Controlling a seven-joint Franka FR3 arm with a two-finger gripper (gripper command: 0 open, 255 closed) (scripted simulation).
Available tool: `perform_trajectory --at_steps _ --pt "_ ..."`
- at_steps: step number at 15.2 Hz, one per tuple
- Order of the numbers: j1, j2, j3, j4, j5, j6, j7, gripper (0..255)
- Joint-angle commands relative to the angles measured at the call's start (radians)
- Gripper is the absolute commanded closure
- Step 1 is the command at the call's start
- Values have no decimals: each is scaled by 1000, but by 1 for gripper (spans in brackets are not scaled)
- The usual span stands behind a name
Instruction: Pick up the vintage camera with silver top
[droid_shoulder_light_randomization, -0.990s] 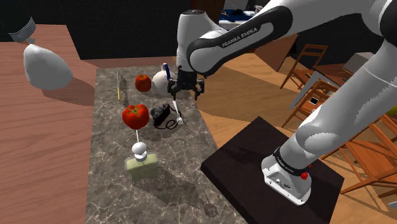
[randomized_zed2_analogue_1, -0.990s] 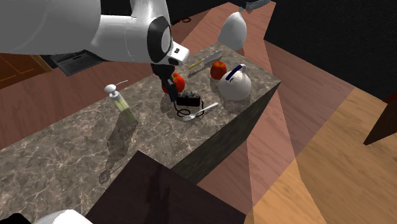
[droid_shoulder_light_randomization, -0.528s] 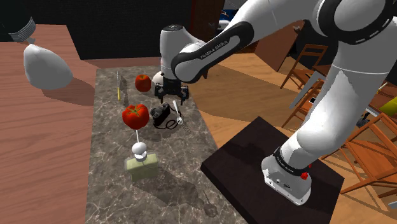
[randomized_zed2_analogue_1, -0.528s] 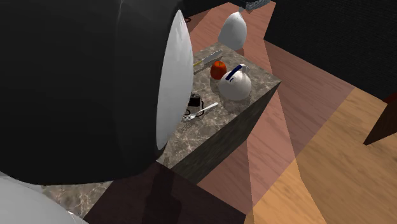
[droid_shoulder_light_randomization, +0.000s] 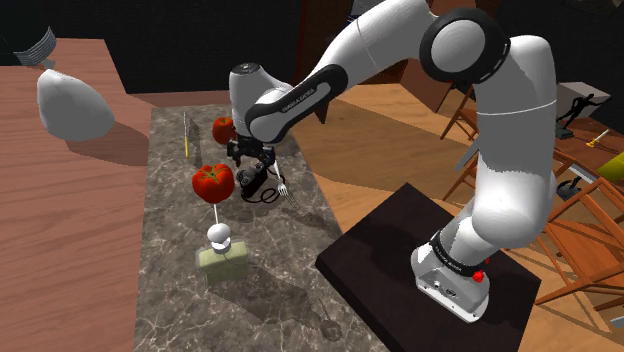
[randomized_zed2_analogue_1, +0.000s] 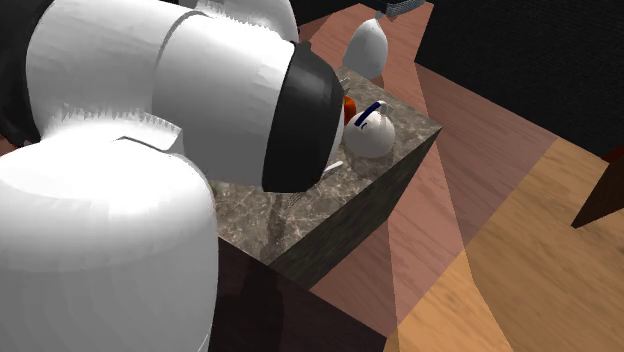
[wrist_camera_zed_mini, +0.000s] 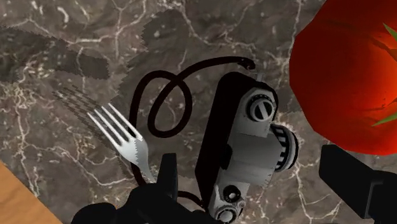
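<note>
wrist view: gripper (wrist_camera_zed_mini: 261, 184) wide open, holding nothing, fingers either side of vintage camera (wrist_camera_zed_mini: 245, 146), not touching. fork (wrist_camera_zed_mini: 124, 143) crowds one finger, tomato (wrist_camera_zed_mini: 347, 76) the other. shoulder view, left of centre: it lies near marble counter (droid_shoulder_light_randomization: 170, 270) right edge. second exterior view: arm (randomized_zed2_analogue_1: 150, 150) blocks most of counter.

Veined marble counter (wrist_camera_zed_mini: 191, 25); camera (wrist_camera_zed_mini: 245, 153) silver metal top (black body); shiny fork (wrist_camera_zed_mini: 127, 140)

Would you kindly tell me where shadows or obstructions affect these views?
Second exterior view: the white arm hides much of the counter. Wrist view: the camera is unevenly lit; the fork throws a jagged shadow. Shoulder view: the gripper leaves the camera visible.
</note>
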Motion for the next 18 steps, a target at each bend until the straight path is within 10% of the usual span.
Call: perform_trajectory --at_steps 1,11,12,18 --pt "25 74 -26 84 -11 -7 34 0" --pt "44 153 -53 105 -37 50 52 0" --pt "44 153 -53 105 -37 50 51 255" --pt "44 154 -53 106 -37 50 51 255"
